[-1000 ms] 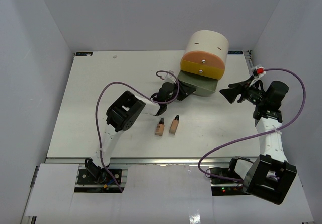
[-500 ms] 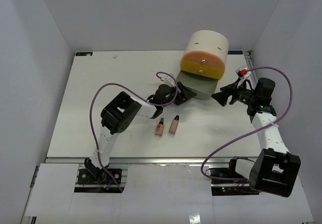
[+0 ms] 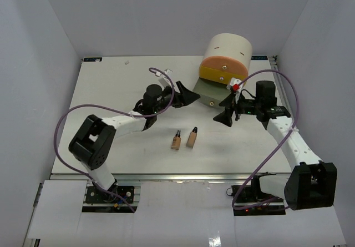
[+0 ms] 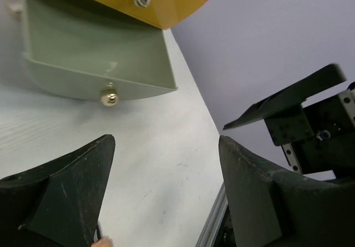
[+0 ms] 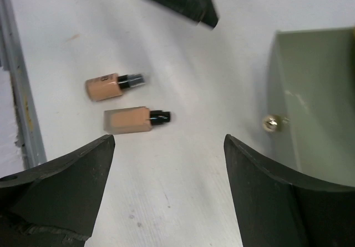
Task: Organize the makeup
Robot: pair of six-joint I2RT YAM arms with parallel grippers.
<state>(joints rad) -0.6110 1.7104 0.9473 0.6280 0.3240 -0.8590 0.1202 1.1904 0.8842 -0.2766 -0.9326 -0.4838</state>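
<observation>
1. Toward 6 o'clock from the table's (image 3: 111,91) middle, in the top view, a round beige bottle (image 3: 176,141) and a flat-sided beige bottle (image 3: 192,137) lie on their sides. They are just beside each other, with black caps pointing to 12 o'clock.
2. At 1 o'clock stands the cream cylinder (image 3: 227,48). Its grey-green drawer (image 3: 212,95) is pulled out toward 7 o'clock, under a yellow drawer (image 3: 223,72), and no makeup shows inside it.
3. The left gripper (image 3: 186,94) hovers at 9 o'clock of that drawer, jaws spread wide and empty. The right gripper (image 3: 224,110) hangs at 5 o'clock of it, jaws equally wide and holding nothing.
4. The step in hand looks like reaching for a first bottle, with the drawer ready. The right wrist view frames both bottles, so that gripper should drop over the nearer flat-sided one, close across its body, lift it and carry it to the drawer.
5. The bottles look smooth, hard and glossy. The round one may roll if nudged, while the flat one should sit steady. The drawer is matte with a small brass-coloured ball knob (image 5: 270,124), and the tabletop is white and faintly grained.
</observation>
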